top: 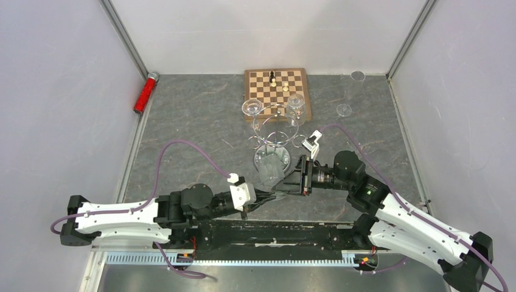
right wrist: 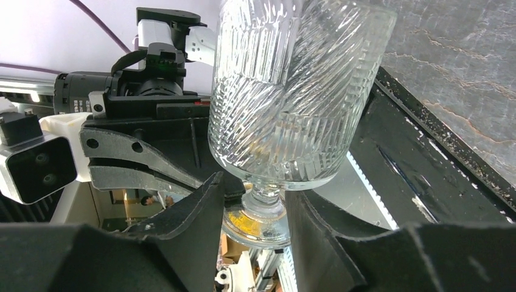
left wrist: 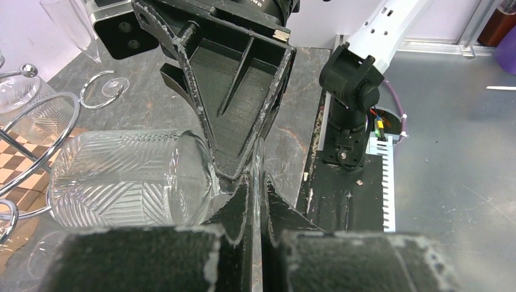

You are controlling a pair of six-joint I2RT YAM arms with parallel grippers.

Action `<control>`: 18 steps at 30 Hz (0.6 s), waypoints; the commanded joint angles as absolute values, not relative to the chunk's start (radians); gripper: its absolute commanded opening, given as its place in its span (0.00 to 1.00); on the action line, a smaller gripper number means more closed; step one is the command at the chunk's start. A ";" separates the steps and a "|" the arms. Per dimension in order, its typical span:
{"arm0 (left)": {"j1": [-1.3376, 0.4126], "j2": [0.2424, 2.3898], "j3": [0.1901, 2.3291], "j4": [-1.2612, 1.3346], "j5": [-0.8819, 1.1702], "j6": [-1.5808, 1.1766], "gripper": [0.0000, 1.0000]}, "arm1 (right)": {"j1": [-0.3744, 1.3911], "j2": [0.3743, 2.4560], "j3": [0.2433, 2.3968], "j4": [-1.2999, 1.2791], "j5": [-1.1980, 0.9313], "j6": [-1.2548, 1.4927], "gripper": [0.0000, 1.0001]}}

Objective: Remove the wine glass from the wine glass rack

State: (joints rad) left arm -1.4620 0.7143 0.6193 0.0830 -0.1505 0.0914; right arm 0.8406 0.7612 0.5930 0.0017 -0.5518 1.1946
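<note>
Clear ribbed cut-glass wine glass (right wrist: 292, 91) is lying sideways off the tabletop, just in front of the shiny chrome wire wine glass rack (top: 275, 146). The left pincer (left wrist: 258, 191) is clamping its foot rim. The right pincer (right wrist: 254, 193) is straddling the stem, probably to steady it; can't tell if it's gripping.

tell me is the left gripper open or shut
Shut on the wine glass: the left gripper pinches its thin foot between closed fingertips.

Rim out of frame
The wine glass (right wrist: 292, 91) runs off the right wrist view's top; chess pieces (top: 273, 78) too small to name.
</note>
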 commanded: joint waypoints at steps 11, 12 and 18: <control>-1.473 0.734 0.650 0.260 -0.111 0.137 0.02 | 0.860 0.759 0.525 0.150 -0.550 1.247 0.22; -1.473 0.735 0.648 0.264 -0.110 0.138 0.02 | 0.861 0.759 0.524 0.154 -0.549 1.248 0.20; -1.472 0.754 0.652 0.267 -0.099 0.130 0.02 | 0.861 0.756 0.524 0.162 -0.539 1.245 0.00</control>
State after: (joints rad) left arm -1.4620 0.7391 0.6193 0.0864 -0.1349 0.1089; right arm 0.8425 0.7628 0.5251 0.0628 -0.5476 1.2594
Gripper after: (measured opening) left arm 0.047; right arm 0.222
